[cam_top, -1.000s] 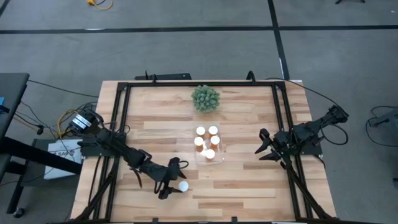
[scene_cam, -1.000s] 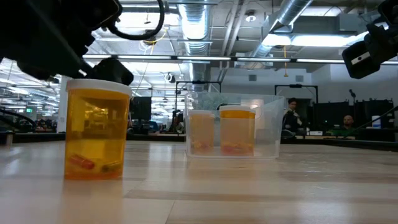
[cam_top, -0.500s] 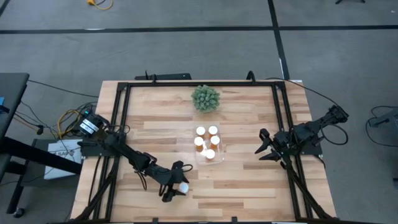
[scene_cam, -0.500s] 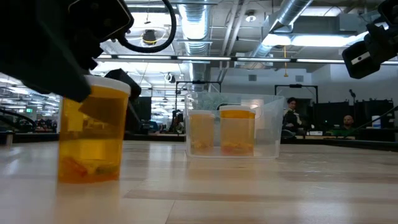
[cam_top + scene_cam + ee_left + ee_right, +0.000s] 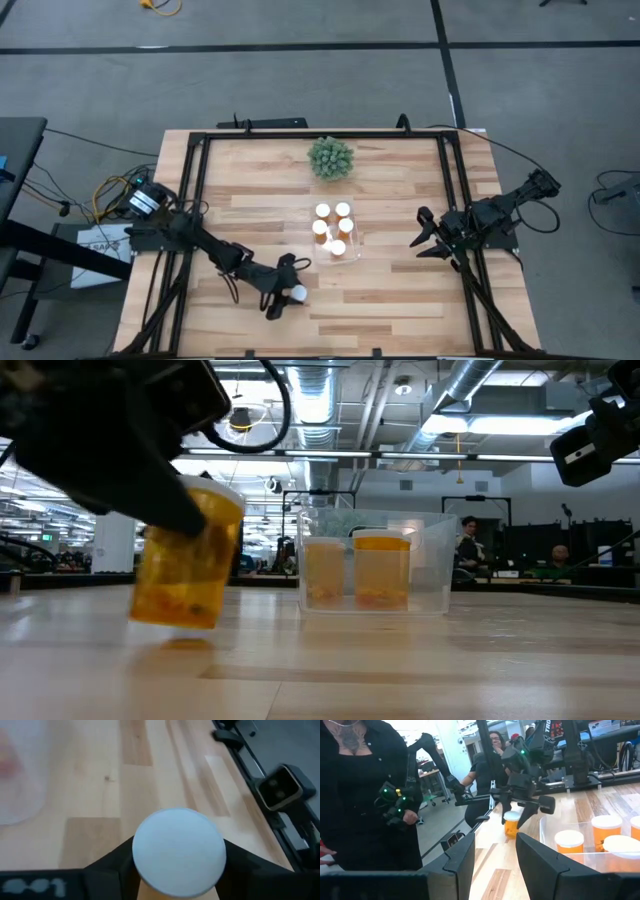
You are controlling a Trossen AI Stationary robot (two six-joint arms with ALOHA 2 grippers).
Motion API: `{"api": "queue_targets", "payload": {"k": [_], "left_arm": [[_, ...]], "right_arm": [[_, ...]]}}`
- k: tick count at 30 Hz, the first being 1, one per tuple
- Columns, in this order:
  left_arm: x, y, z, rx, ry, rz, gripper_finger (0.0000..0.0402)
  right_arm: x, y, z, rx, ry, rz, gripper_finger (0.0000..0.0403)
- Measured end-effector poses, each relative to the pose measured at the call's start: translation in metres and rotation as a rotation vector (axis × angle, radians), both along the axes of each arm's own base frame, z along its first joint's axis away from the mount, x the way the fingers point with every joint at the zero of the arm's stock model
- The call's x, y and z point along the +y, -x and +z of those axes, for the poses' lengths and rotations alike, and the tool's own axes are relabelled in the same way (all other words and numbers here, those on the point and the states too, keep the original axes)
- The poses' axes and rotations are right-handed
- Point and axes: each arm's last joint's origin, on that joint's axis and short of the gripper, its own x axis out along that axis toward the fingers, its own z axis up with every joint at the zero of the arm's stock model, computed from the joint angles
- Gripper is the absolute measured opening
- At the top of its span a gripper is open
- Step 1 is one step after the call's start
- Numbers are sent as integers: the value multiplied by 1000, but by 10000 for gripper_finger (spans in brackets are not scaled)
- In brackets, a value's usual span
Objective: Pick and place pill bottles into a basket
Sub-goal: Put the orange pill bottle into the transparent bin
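Low view alone shows gripped pill bottle (image 5: 188,565) tilted.

Open wood on every side of the basket (image 5: 353,238), with five pill bottles (image 5: 334,230) packed inside and little spare room between their caps. Nearest obstacle behind it: green plant ball (image 5: 330,157), near but apart from the rim; toward the front edge, left gripper (image 5: 288,292) clamped on a sixth bottle (image 5: 297,293), tilted clear of the table (image 5: 400,300), no clutter between it and the basket. Right gripper (image 5: 428,238), fingers spread, parked well apart at the right rail.
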Motion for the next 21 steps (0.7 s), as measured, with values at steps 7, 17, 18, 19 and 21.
{"api": "queue_targets", "payload": {"k": [7, 17, 18, 19, 21], "left_arm": [[16, -22, 15, -43, 48, 84, 187], [52, -61, 75, -178, 7, 244, 183], [57, -64, 81, -182, -8, 272, 184], [63, -67, 85, -181, -27, 299, 184], [73, -72, 92, -185, -57, 344, 181]], "right_arm": [[0, 0, 0, 0, 0, 0, 136], [0, 0, 0, 0, 0, 0, 136], [0, 0, 0, 0, 0, 0, 136], [0, 0, 0, 0, 0, 0, 136], [0, 0, 0, 0, 0, 0, 136]]}}
